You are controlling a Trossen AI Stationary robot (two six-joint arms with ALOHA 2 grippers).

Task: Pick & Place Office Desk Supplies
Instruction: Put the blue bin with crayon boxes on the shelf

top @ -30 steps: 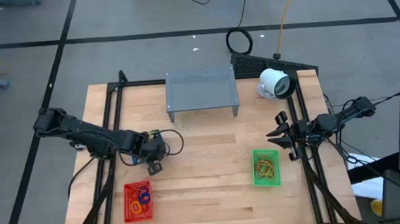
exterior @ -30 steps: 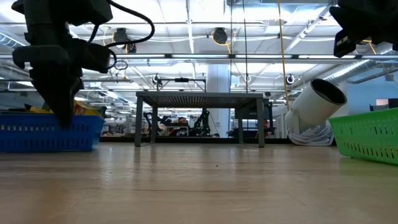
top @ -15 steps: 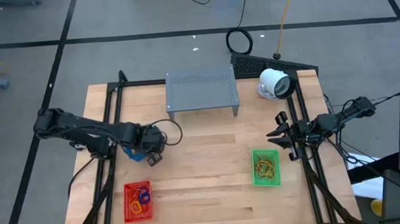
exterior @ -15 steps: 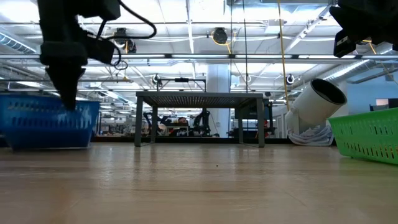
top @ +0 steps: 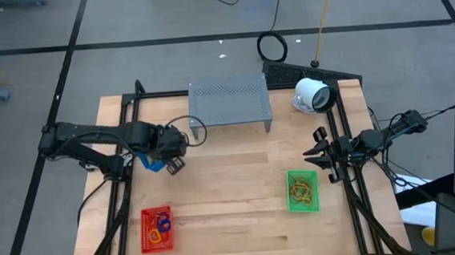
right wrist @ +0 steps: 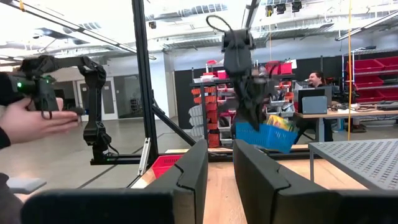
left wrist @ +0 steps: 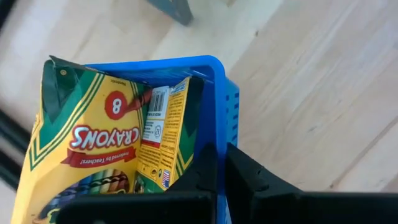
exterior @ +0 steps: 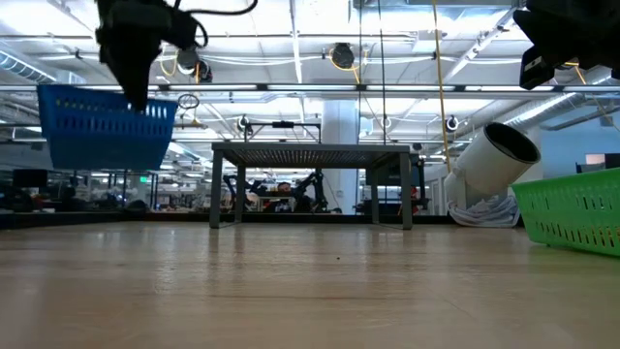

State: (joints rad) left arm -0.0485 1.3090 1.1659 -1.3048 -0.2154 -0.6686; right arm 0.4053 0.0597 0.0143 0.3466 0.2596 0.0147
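Observation:
A small blue basket (top: 150, 159) holding yellow crayon packs (left wrist: 93, 137) hangs in the air over the table's left half, with my left gripper (left wrist: 221, 165) shut on it. The low view shows the basket (exterior: 105, 126) well above the tabletop. A red basket (top: 157, 230) with scissors rests on its base near the front left. A green basket (top: 302, 190) with rubber-band loops rests on its base at the right. My right gripper (top: 320, 160) waits at the table's right edge, open, with nothing between its fingers. My left gripper pinches one side wall of the blue basket at its rim (left wrist: 221, 134), with one finger inside the basket and one outside. The fingers come from above, pointing down. The basket hangs below them, lifted clear of the table and slightly tilted, with the crayon packs still inside.
A grey perforated stand (top: 229, 102) stands at the far middle, and a white round device (top: 313, 95) lies at the far right. Bare wood lies between the stand and the baskets. Beyond the table, a person's hand (right wrist: 31, 118) holds a controller.
My left gripper has risen, staying shut on the blue basket's wall, and has drifted toward the table's far edge and the grey stand. The basket stood on the table a second ago. It now hangs clear above the table, slightly tipped.

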